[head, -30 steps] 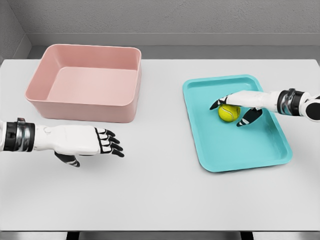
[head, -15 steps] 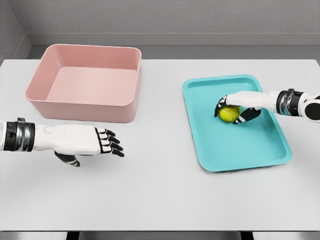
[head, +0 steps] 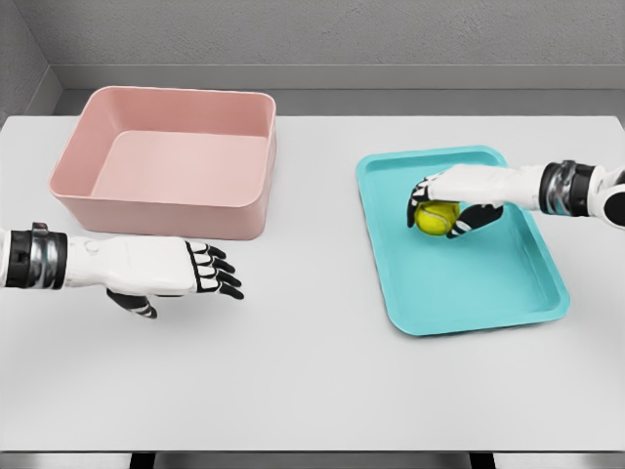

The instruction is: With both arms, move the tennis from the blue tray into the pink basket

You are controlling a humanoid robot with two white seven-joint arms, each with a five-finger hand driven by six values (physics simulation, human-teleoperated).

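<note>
A white table [head: 322, 391] stands before a grey wall [head: 391, 29].

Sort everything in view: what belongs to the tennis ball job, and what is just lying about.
Part of the job:
- tennis ball, gripped by the right hand
- blue tray, under the ball
- pink basket, holding nothing
- left hand, fingers relaxed, in front of the basket

Just there:
- white table; nothing else lies loose on it

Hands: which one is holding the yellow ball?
The right hand, over the blue tray: its fingers wrap the tennis ball. The left hand is open and holds nothing.
</note>
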